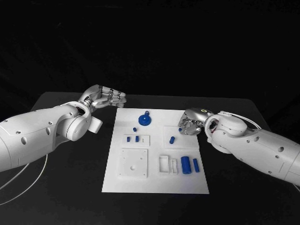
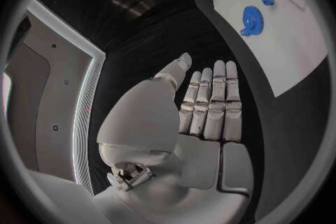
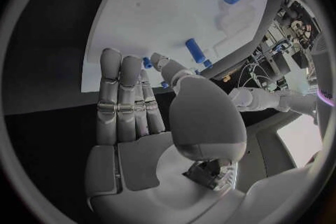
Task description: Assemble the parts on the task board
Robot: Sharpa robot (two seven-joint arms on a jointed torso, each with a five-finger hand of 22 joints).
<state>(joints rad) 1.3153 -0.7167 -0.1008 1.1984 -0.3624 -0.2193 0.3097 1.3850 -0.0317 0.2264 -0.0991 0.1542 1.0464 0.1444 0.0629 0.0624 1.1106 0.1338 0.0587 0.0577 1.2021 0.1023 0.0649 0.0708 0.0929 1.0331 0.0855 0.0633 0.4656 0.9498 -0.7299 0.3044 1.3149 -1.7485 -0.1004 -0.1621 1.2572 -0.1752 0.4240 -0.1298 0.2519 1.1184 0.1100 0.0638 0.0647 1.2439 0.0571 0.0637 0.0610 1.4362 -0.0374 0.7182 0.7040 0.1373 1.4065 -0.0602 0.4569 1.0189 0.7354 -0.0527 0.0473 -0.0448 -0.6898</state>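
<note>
While right hand [image 1: 189, 125] hovers with curled fingers, holding nothing, beside small blue peg [image 1: 172, 139] on task board [image 1: 157, 185], you risk knocking peg over.

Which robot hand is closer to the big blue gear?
Left, though only slightly. The left hand hovers off the board's far left corner, beside the blue gear. The right hand hovers at the board's right edge, a bit farther away.

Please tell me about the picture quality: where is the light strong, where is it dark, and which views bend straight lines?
Head view: the white task board is brightly lit, while the black table and background stay very dark. Left wrist view: fisheye, so the board edge curves; the blue gear is clear and the left robot hand is evenly lit. Right wrist view: also fisheye; the right robot hand looms large.
</note>
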